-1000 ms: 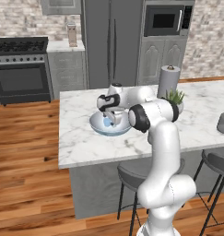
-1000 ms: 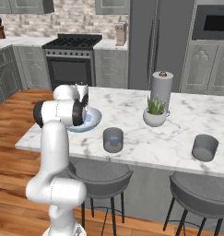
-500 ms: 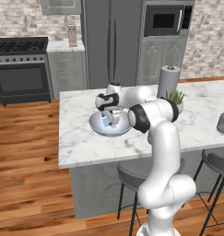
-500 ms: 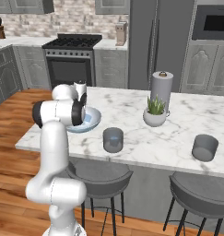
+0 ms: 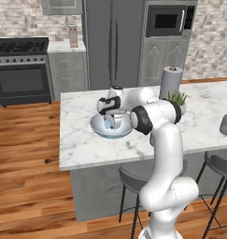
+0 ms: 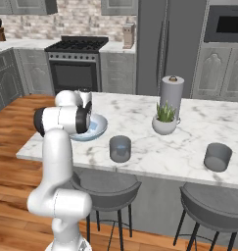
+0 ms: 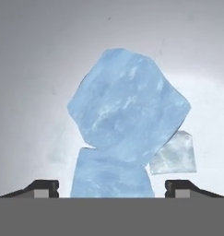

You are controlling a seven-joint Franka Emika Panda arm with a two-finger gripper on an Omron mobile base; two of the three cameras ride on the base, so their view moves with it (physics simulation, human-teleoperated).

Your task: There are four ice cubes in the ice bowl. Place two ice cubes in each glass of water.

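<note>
1. Fingers point(image 7: 44, 188) stand spread wide, one dark tip at each lower corner of the hand view with pale-blue ice between them but nothing clamped; the gripper point(image 5: 114, 122) hangs low inside the ice bowl.
2. Marble tabletop point(image 6: 189, 147) carries everything: bowl, both glasses, a plant pot and a paper-towel roll.
3. Wide and shallow, the ice bowl point(image 5: 98, 130) sits toward the tabletop's left end as the left base view shows it.
4. The near glass of water point(image 6: 120, 148) stands just right of the bowl by the front edge in the right base view; the far glass of water point(image 6: 218, 157) is well apart, toward the right end.
5. Ice cubes point(image 7: 129, 108) lie piled on the bowl floor: one large in the hand view, one under it at the bottom edge, a paler one beside them. A fourth I cannot pick out there.
6. Judged step: a later pick, with an ice cube already visible in the near glass.
7. Next move likely calls for settling the tips around one cube alone, closing gently, lifting clear of the rim, then carrying it to the near glass.
</note>
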